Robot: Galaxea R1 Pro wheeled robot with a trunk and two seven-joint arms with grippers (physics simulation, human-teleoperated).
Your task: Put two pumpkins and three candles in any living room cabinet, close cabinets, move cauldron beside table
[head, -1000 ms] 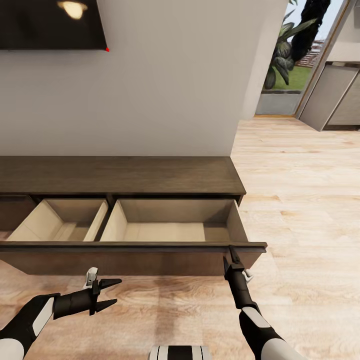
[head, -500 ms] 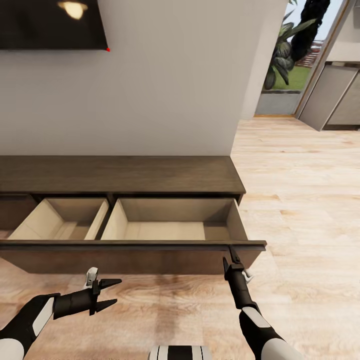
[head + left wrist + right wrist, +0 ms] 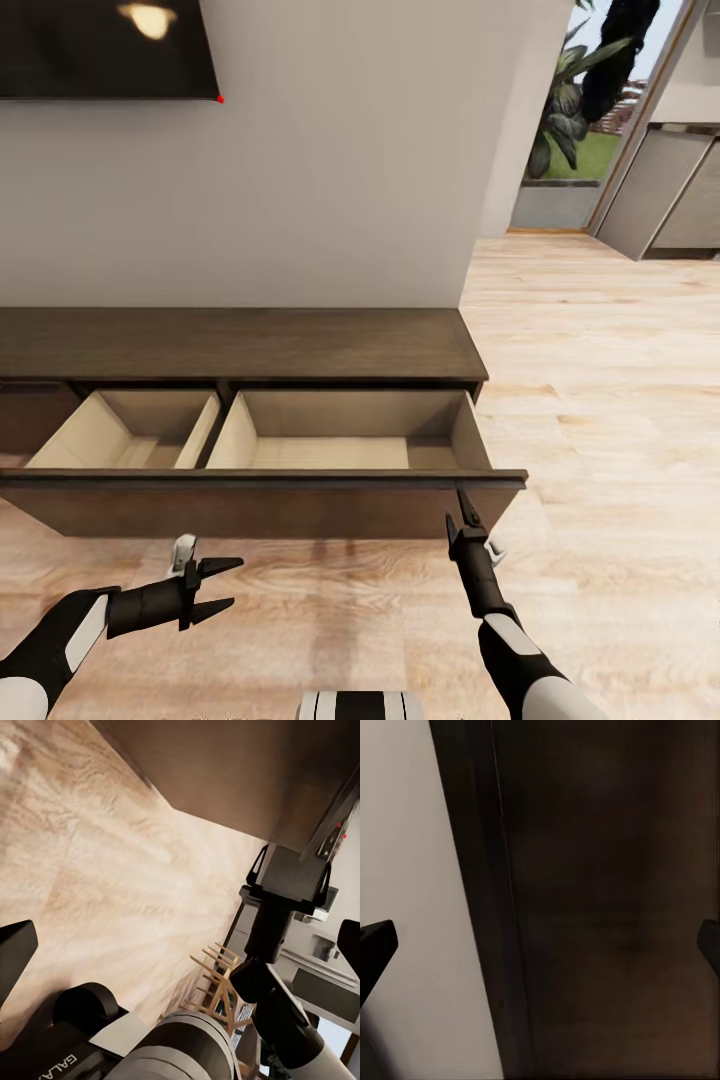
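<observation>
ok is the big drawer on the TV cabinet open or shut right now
Open. The drawer is pulled out from the cabinet, its pale beige inside exposed and looking empty. The right hand sits at its front panel.

Light wood plank floor (image 3: 600, 400), cabinet (image 3: 240, 345) standing on it, drawers open

One cabinet (image 3: 240, 345) stands against the wall, with one wide drawer (image 3: 260, 505) pulled out, split into two compartments, a left one (image 3: 130, 435) and a right one (image 3: 345, 435). One TV (image 3: 100, 45) hangs above it, and one plant (image 3: 575, 95) shows through the doorway. Two arms reach forward, each with one tool: the left tool (image 3: 222, 585) and the right tool (image 3: 462, 508).
</observation>
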